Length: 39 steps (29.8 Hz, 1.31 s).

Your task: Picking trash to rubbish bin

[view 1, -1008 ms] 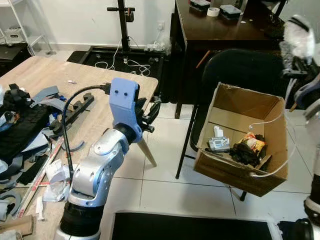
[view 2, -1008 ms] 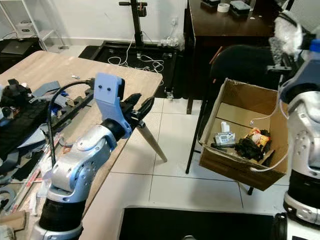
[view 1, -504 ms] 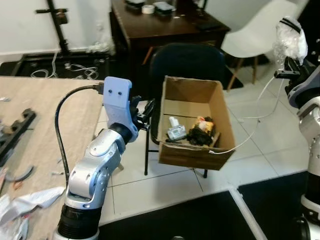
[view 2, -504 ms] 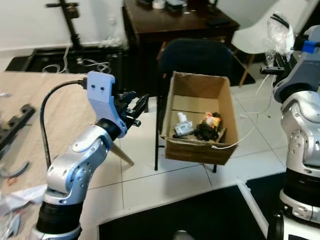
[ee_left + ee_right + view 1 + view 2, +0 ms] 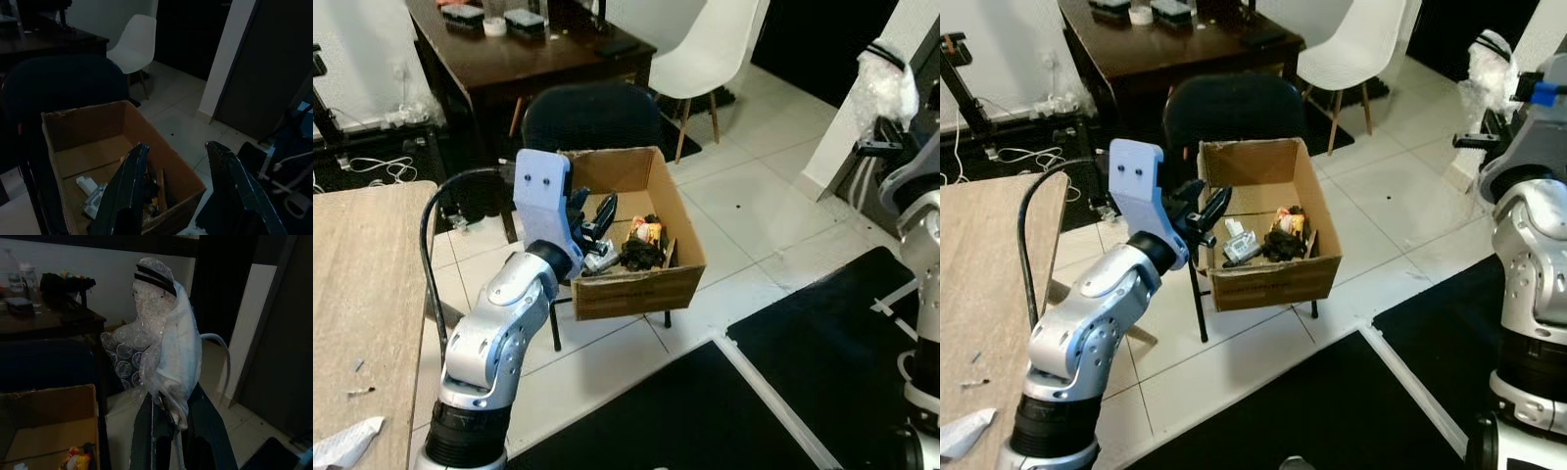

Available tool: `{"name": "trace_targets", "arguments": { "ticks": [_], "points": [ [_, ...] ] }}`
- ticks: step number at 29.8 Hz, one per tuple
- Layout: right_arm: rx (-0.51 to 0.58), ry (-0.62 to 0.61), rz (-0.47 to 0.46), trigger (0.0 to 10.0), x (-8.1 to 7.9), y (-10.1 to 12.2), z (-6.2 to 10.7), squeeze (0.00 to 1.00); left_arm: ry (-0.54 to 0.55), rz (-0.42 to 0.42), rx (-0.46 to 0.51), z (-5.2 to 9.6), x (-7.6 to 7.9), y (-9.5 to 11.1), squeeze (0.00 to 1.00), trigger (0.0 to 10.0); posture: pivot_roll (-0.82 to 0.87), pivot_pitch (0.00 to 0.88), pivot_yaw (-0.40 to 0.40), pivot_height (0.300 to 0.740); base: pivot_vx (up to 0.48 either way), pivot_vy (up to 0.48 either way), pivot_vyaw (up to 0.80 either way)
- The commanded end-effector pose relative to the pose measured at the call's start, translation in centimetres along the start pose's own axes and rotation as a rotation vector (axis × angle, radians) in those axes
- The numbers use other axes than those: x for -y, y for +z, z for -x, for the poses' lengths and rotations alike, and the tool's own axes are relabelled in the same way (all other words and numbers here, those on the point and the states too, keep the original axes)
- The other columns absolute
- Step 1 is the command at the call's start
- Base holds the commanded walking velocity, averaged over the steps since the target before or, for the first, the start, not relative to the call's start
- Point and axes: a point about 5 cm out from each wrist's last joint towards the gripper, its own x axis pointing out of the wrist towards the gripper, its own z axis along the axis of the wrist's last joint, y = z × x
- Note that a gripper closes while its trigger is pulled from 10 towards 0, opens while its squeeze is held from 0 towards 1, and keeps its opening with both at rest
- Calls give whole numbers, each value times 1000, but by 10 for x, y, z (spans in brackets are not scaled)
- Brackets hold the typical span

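Observation:
An open cardboard box [image 5: 636, 289] rests on a black chair [image 5: 587, 113] and holds several bits of trash, among them a yellow wrapper [image 5: 646, 233] and a small white bottle [image 5: 88, 185]. My left gripper [image 5: 594, 211] hovers open by the box's left wall, its fingers [image 5: 128, 191] empty and pointing over the box. My right gripper [image 5: 171, 406] is raised high at the far right, well away from the box, shut on a wad of clear bubble wrap [image 5: 161, 342] that stands up above the fingers [image 5: 886, 83].
A dark wooden desk [image 5: 509, 54] stands behind the chair, and a white chair [image 5: 705, 44] beside it. A light wooden table [image 5: 362, 284] with a crumpled paper [image 5: 342, 446] lies at my left. A black mat [image 5: 705, 411] covers the tiled floor in front.
The whole view has swung to the right, so the box now sits nearer the picture's middle, close to my left gripper. Both arms keep their pose; the bubble wrap stays gripped.

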Motion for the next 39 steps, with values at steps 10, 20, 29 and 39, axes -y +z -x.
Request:
{"name": "trace_targets", "arguments": {
  "ticks": [10,20,29,39],
  "points": [
    [121,-98,63,10000,39,39,-17,0,-35,38,5,2,5,2,0,10000,89,126,7,740,0,0,0],
    [112,-50,48,10000,41,30,-31,0,-62,54,3,0,9,2,0,10000,81,109,26,740,191,0,0],
    [128,-19,21,10000,36,32,-39,0,-46,49,6,0,7,3,0,10000,87,97,16,740,367,0,0],
    [150,10,29,10000,34,36,-47,0,-48,51,8,1,7,2,0,10000,83,92,11,740,403,0,0]
  ]
}}
